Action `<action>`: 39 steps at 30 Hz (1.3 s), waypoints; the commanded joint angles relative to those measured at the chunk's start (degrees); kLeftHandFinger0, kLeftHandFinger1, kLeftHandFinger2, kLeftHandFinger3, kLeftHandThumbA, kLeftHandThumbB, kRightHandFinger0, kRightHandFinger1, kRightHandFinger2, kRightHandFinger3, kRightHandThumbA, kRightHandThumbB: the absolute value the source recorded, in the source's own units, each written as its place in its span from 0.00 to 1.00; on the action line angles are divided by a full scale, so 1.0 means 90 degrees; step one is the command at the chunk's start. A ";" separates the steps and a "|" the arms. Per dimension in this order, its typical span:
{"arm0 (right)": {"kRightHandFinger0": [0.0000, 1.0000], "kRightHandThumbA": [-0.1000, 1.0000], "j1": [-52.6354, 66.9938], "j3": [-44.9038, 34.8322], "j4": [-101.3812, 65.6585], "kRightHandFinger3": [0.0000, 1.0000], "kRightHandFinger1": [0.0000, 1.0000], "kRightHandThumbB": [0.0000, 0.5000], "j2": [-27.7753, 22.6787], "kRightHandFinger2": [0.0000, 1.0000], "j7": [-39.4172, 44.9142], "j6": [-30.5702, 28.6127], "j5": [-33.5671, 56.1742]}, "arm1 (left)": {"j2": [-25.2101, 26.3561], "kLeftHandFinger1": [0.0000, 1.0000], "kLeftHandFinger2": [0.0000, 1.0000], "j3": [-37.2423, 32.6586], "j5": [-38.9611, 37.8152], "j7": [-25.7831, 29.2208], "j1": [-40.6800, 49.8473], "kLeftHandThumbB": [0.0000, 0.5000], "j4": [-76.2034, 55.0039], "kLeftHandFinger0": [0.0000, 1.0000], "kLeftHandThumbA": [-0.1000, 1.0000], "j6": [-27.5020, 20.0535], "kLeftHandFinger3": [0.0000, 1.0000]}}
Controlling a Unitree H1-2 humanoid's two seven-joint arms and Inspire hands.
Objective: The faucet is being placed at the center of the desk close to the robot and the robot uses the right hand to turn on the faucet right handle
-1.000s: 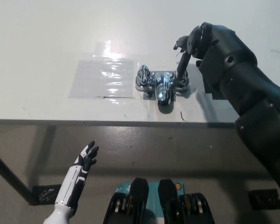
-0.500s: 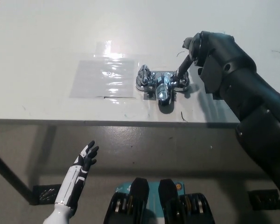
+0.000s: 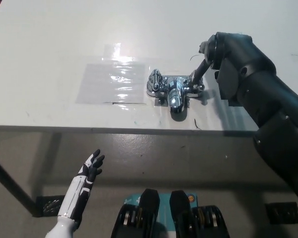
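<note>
A chrome faucet (image 3: pixel 175 92) sits on the white desk (image 3: pixel 49 44), at the middle near the front edge, its spout pointing toward me. Its left handle (image 3: pixel 154 82) stands free. My black right hand (image 3: pixel 212 49) hovers just above and to the right of the right handle (image 3: pixel 196 87). One finger (image 3: pixel 199 72) slants down and touches that handle; the hand is open and wraps around nothing. My white left hand (image 3: pixel 89 171) rests open below the desk edge at the lower left.
A clear glossy sheet (image 3: pixel 109 82) is taped flat to the desk just left of the faucet. A dark desk leg (image 3: pixel 10 191) runs across the floor at the lower left. A small dark scrap (image 3: pixel 195 124) lies near the front edge.
My right hand has shifted right and slightly toward me; its finger, upright on the right handle before, now slants. The left hand has stayed put. The camera shifted slightly.
</note>
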 commanded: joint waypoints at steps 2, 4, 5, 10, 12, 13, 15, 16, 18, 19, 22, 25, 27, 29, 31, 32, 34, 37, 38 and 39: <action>1.00 0.84 -0.0426 0.0184 0.0040 1.00 1.00 0.60 -0.0345 1.00 0.0405 -0.0035 -0.0305 | 0.0066 1.00 1.00 0.0008 0.0026 0.0008 -0.0106 0.32 -0.0172 1.00 1.00 -0.0192 1.00; 1.00 0.82 -0.0450 0.0239 0.0035 1.00 1.00 0.60 -0.0382 1.00 0.0511 -0.0095 -0.0340 | 0.0076 1.00 1.00 0.0004 0.0035 0.0004 -0.0108 0.32 -0.0169 1.00 1.00 -0.0199 1.00; 1.00 0.82 -0.0452 0.0251 0.0030 1.00 1.00 0.61 -0.0391 1.00 0.0525 -0.0097 -0.0330 | 0.0076 1.00 1.00 0.0004 0.0032 0.0002 -0.0107 0.32 -0.0170 1.00 1.00 -0.0201 1.00; 1.00 0.76 -0.0502 0.0293 0.0045 1.00 1.00 0.67 -0.0428 1.00 0.0629 0.0064 -0.0336 | 0.0064 1.00 1.00 0.0007 0.0039 0.0015 -0.0108 0.32 -0.0175 1.00 1.00 -0.0187 1.00; 1.00 0.76 -0.0528 0.0301 0.0039 1.00 1.00 0.65 -0.0449 1.00 0.0663 0.0050 -0.0331 | 0.0068 1.00 1.00 0.0013 0.0039 0.0016 -0.0134 0.33 -0.0170 1.00 1.00 -0.0185 1.00; 1.00 0.75 -0.0522 0.0285 0.0028 1.00 1.00 0.64 -0.0477 1.00 0.0661 0.0031 -0.0312 | 0.0060 1.00 1.00 0.0012 0.0045 0.0023 -0.0140 0.32 -0.0171 1.00 1.00 -0.0184 1.00; 1.00 0.74 -0.0516 0.0275 0.0009 1.00 1.00 0.65 -0.0501 1.00 0.0624 0.0041 -0.0312 | 0.0059 1.00 1.00 0.0010 0.0055 0.0030 -0.0150 0.31 -0.0159 1.00 1.00 -0.0211 1.00; 1.00 0.76 -0.0503 0.0254 0.0012 1.00 1.00 0.65 -0.0497 1.00 0.0499 0.0166 -0.0311 | 0.0067 1.00 1.00 0.0007 0.0058 0.0024 -0.0160 0.31 -0.0147 1.00 1.00 -0.0218 1.00; 1.00 0.78 -0.0442 0.0199 -0.0037 1.00 1.00 0.55 -0.0511 1.00 0.0130 0.0236 -0.0299 | 0.0072 1.00 1.00 0.0006 0.0047 0.0012 -0.0159 0.29 -0.0159 1.00 1.00 -0.0207 1.00; 1.00 0.79 -0.0386 0.0234 -0.0062 1.00 1.00 0.56 -0.0514 1.00 -0.0189 0.0275 -0.0368 | 0.0069 1.00 1.00 0.0006 0.0050 0.0017 -0.0158 0.29 -0.0160 1.00 1.00 -0.0224 1.00; 1.00 0.84 -0.0314 0.0414 -0.0026 1.00 1.00 0.54 -0.0493 1.00 -0.0612 0.0424 -0.0578 | 0.0067 1.00 1.00 0.0008 0.0032 0.0011 -0.0158 0.28 -0.0160 1.00 1.00 -0.0215 1.00; 1.00 0.78 -0.0276 0.0380 -0.0066 1.00 1.00 0.55 -0.0535 1.00 -0.0942 0.0504 -0.0569 | 0.0067 1.00 1.00 0.0006 0.0051 0.0019 -0.0162 0.29 -0.0156 1.00 1.00 -0.0212 1.00; 1.00 0.74 -0.0277 0.0284 -0.0095 1.00 1.00 0.53 -0.0576 1.00 -0.1043 0.0560 -0.0511 | 0.0076 1.00 1.00 0.0000 0.0068 0.0018 -0.0163 0.29 -0.0145 1.00 1.00 -0.0229 1.00; 1.00 0.73 -0.0269 0.0274 -0.0116 1.00 1.00 0.52 -0.0611 1.00 -0.1096 0.0567 -0.0514 | 0.0085 1.00 1.00 -0.0007 0.0096 0.0022 -0.0163 0.28 -0.0140 1.00 1.00 -0.0254 1.00; 1.00 0.64 -0.0235 0.0139 -0.0170 1.00 1.00 0.55 -0.0665 1.00 -0.1279 0.0566 -0.0410 | 0.0091 1.00 1.00 -0.0008 0.0052 -0.0008 -0.0164 0.28 -0.0138 1.00 1.00 -0.0247 1.00; 1.00 0.61 -0.0214 0.0064 -0.0189 1.00 1.00 0.55 -0.0710 1.00 -0.1365 0.0555 -0.0357 | 0.0090 1.00 1.00 -0.0007 0.0048 -0.0014 -0.0157 0.28 -0.0162 1.00 1.00 -0.0194 1.00; 1.00 0.61 -0.0207 0.0061 -0.0175 1.00 1.00 0.52 -0.0761 1.00 -0.1328 0.0507 -0.0389 | 0.0091 1.00 1.00 -0.0008 0.0075 0.0007 -0.0159 0.25 -0.0142 1.00 1.00 -0.0249 1.00; 1.00 0.57 -0.0178 -0.0077 -0.0181 1.00 1.00 0.50 -0.0836 1.00 -0.1447 0.0490 -0.0317 | 0.0091 1.00 1.00 -0.0017 0.0091 0.0012 -0.0158 0.26 -0.0138 1.00 1.00 -0.0251 1.00; 1.00 0.54 -0.0170 -0.0179 -0.0178 1.00 1.00 0.49 -0.0873 1.00 -0.1503 0.0496 -0.0243 | 0.0079 1.00 1.00 -0.0018 0.0115 0.0029 -0.0151 0.27 -0.0158 1.00 1.00 -0.0227 1.00; 1.00 0.50 -0.0163 -0.0238 -0.0180 1.00 1.00 0.49 -0.0886 1.00 -0.1542 0.0495 -0.0209 | 0.0086 1.00 1.00 -0.0024 0.0129 0.0027 -0.0134 0.27 -0.0161 1.00 1.00 -0.0233 1.00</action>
